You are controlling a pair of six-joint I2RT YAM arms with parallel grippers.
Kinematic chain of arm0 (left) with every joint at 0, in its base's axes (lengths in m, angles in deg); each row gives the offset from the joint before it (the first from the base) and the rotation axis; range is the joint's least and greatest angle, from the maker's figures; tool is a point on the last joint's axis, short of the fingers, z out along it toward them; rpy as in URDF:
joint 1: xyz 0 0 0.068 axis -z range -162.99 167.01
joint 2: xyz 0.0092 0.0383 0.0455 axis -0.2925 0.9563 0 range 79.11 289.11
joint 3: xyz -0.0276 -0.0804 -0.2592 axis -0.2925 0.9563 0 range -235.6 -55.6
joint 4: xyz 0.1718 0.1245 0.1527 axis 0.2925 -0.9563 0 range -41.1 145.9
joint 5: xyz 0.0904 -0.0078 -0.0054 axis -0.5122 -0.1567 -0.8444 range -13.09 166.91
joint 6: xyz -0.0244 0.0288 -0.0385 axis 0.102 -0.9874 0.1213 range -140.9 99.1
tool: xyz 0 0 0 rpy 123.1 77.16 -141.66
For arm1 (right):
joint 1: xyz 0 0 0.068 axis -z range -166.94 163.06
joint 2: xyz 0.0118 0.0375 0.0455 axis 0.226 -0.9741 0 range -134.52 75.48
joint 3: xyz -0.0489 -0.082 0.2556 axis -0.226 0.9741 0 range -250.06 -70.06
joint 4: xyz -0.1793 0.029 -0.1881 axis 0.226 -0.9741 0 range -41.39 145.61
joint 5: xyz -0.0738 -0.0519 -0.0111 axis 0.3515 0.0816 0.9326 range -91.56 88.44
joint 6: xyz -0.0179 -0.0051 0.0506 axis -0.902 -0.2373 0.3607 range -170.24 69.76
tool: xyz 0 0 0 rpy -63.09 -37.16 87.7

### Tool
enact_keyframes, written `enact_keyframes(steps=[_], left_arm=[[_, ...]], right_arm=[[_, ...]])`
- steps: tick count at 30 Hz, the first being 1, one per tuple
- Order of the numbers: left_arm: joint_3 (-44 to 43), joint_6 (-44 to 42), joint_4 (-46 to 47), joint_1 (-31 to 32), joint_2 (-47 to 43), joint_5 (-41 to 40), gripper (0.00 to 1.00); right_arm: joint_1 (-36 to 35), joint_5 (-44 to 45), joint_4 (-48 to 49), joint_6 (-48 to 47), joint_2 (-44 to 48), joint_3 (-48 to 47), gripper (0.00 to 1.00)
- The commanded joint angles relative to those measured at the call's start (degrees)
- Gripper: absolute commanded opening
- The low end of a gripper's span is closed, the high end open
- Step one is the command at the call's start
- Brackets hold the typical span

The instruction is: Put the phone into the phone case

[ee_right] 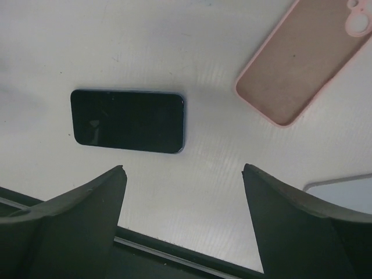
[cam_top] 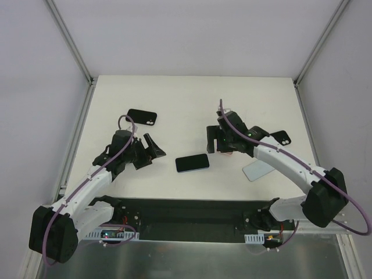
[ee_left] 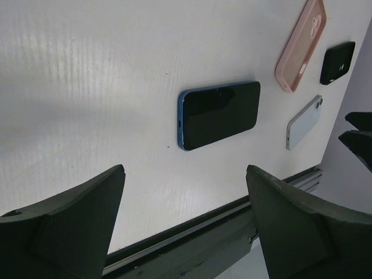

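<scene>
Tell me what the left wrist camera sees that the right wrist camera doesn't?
Only the left wrist camera shows the small black case and the open left end effector. Both wrist cameras show the open right end effector. Both show the blue phone lying screen up, the pink case, and a pale blue phone-shaped thing, cut off in the right view.

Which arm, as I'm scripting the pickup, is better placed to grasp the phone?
Probably left. The phone lies nearly centred ahead of the open left gripper; seen from the open right gripper, it sits off to one side, the pink case to the other.
</scene>
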Motion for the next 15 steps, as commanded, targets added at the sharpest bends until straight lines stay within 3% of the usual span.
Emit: enact_keyframes(steps=[1, 4, 7, 11, 13, 15], left_arm=[[-1.96, -4.25, -0.04, 1.71, 0.97, -2.28, 0.84], [-2.76, -2.25, -2.42, 2.15, 1.42, -2.29, 0.84], [-3.02, -1.26, -1.89, 5.04, 1.24, -5.52, 0.84], [-7.32, -14.5, -1.1, 5.76, 2.99, -9.31, 0.84], [-9.86, -17.59, 2.3, 6.02, 4.74, -1.71, 0.82], [-12.5, -27.51, 2.24, 10.57, 6.59, -0.78, 0.81]], right_arm=[[0.56, -10.53, 7.5, 0.73, -3.15, 1.02, 0.82], [1.18, -13.09, 11.37, -1.55, -7.36, -0.11, 0.79], [2.76, -15.83, 8.22, -2.88, -14.22, -5.73, 0.75], [3.72, -11.97, 6.01, 6.42, -13.72, -4.35, 0.77], [4.17, -10.74, 6.19, 13.43, -11.17, -0.5, 0.77], [4.52, -9.07, 5.93, 16.28, -6.07, 1.72, 0.79]])
